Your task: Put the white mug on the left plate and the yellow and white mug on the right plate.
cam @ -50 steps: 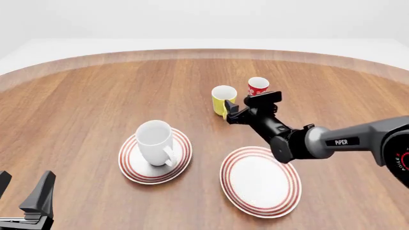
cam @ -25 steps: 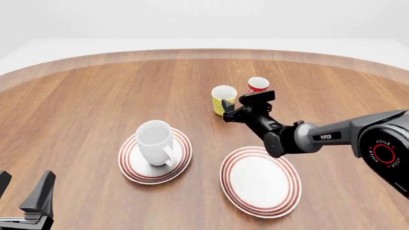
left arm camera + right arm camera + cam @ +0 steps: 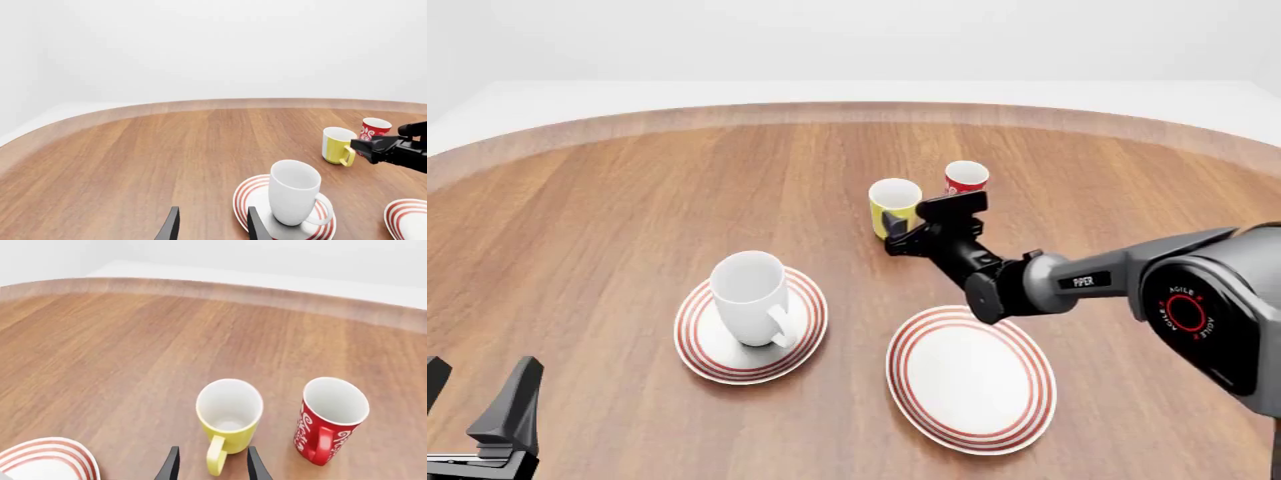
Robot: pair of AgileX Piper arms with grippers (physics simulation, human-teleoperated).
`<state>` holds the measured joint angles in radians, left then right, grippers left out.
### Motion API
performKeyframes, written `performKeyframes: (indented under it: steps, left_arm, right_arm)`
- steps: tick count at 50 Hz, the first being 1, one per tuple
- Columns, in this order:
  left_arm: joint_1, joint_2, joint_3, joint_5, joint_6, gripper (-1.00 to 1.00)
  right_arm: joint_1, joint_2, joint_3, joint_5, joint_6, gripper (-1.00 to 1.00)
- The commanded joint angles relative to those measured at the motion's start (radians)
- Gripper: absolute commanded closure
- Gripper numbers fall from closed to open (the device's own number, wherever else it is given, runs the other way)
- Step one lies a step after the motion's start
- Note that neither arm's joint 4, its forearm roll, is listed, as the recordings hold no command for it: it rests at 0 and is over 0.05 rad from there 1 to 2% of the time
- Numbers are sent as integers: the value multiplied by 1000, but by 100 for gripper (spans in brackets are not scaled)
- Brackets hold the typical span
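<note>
On left plate [image 3: 699,348] the white mug [image 3: 751,297] stands upright, done. Left gripper [image 3: 481,425] idle, spread. Yellow and white mug [image 3: 893,206] on table w/ handle btwn your right gripper's [image 3: 906,234] spread fingers; right plate [image 3: 970,378] bare.

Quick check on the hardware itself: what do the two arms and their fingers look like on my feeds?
The right arm is smooth grey with rounded dark joints, white "PIPER" lettering on the forearm and a red "AGILEX" ring logo near the base. Its right gripper is black and blocky, with slim dark fingers. Of the left gripper, only black, flat, tapered fingers show. No cables visible.
</note>
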<state>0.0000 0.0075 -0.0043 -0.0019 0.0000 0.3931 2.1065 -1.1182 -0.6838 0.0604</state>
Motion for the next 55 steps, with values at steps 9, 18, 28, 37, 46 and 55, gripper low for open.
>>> performKeyframes:
  steps: [9, 18, 28, 37, 46, 55]
  left_arm:
    - [0, 0, 0, 0, 0, -100]
    - [0, 0, 0, 0, 0, -100]
    - [0, 0, 0, 0, 0, -100]
    - [0, 0, 0, 0, 0, -100]
    - [0, 0, 0, 0, 0, -100]
    - [0, 0, 0, 0, 0, -100]
  right_arm:
    - [11, 48, -44, 26, 10, -100]
    - [11, 64, -54, 36, 15, -100]
    - [2, 87, -75, 46, 19, -100]
    - [2, 102, -87, 52, 21, -100]
    - [-4, 123, -102, 56, 22, -100]
    - [0, 142, -119, 63, 24, -100]
